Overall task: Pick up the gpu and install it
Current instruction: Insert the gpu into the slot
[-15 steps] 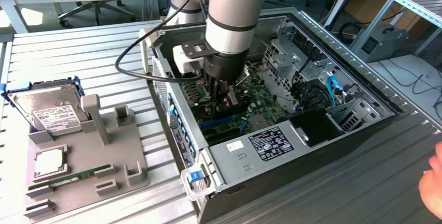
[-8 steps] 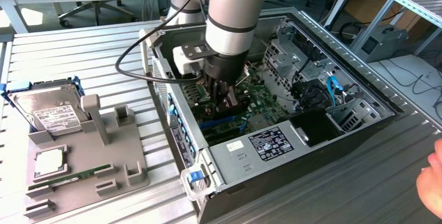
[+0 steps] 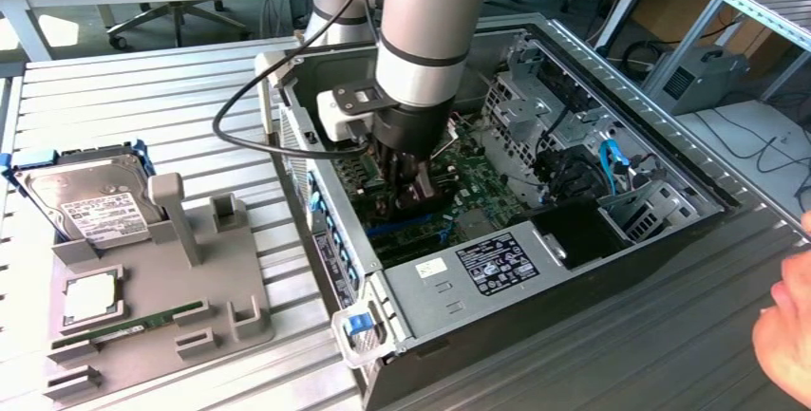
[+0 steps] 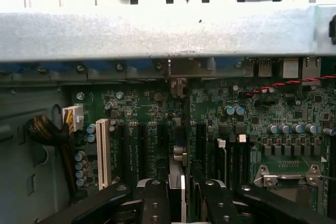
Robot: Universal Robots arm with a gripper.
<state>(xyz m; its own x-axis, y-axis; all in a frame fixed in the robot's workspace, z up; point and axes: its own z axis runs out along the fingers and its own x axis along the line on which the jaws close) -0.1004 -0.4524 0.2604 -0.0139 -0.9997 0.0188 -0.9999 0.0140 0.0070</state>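
Here the gripper (image 3: 408, 193) is down inside the open case (image 3: 419, 283), its fingers (image 4: 153, 203) closed on the gpu (image 4: 180, 171), which the wrist view shows edge-on as a thin dark slab standing between them. The card hangs straight below the gripper, just over the motherboard (image 4: 220, 124), with its long axis running along the expansion slots (image 4: 144, 148) toward the case's rear wall. Whether its lower edge already sits in a slot cannot be told; the hard drive (image 3: 95, 204) rests well apart on the grey holder (image 3: 228, 283).
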